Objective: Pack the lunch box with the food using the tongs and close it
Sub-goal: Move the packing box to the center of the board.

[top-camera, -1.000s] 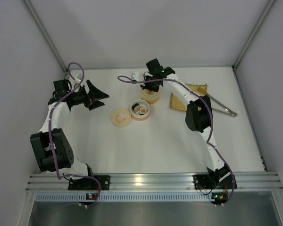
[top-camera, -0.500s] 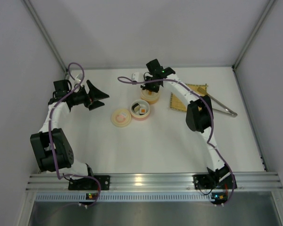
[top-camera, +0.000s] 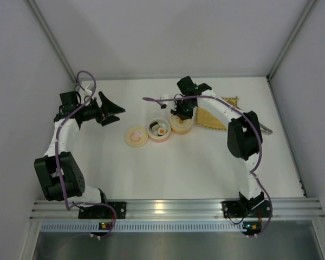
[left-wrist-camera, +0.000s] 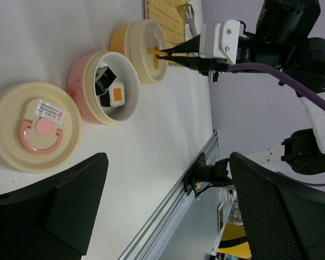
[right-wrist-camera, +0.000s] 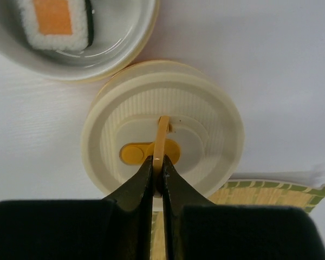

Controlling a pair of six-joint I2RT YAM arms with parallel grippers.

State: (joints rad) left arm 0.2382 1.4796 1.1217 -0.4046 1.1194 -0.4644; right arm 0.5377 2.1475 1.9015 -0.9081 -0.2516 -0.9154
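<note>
The lunch box stands in parts. A pink bowl (top-camera: pixel 159 129) holds two sushi rolls (left-wrist-camera: pixel 117 95), black-wrapped rice with one showing an orange centre. Right beside it sits a yellow-orange tub under a cream ribbed lid (right-wrist-camera: pixel 162 141). My right gripper (right-wrist-camera: pixel 157 162) is shut on that lid's upright yellow handle (right-wrist-camera: pixel 162 132). A second cream lid with a pink handle (top-camera: pixel 136 136) lies flat left of the bowl. The tongs (left-wrist-camera: pixel 188 12) show as a silver end on the bamboo mat; my right arm covers most of them from above. My left gripper (top-camera: pixel 115 111) hangs open, left of the bowls.
The tan bamboo mat (top-camera: pixel 216 115) lies right of the tub, partly under my right arm. White walls close the table at the back and on both sides. The aluminium rail (top-camera: pixel 168 207) runs along the near edge.
My right arm has swung right and nearer, carrying the lidded yellow tub by its handle from behind the pink bowl to the bowl's right side. The left arm has barely moved.
</note>
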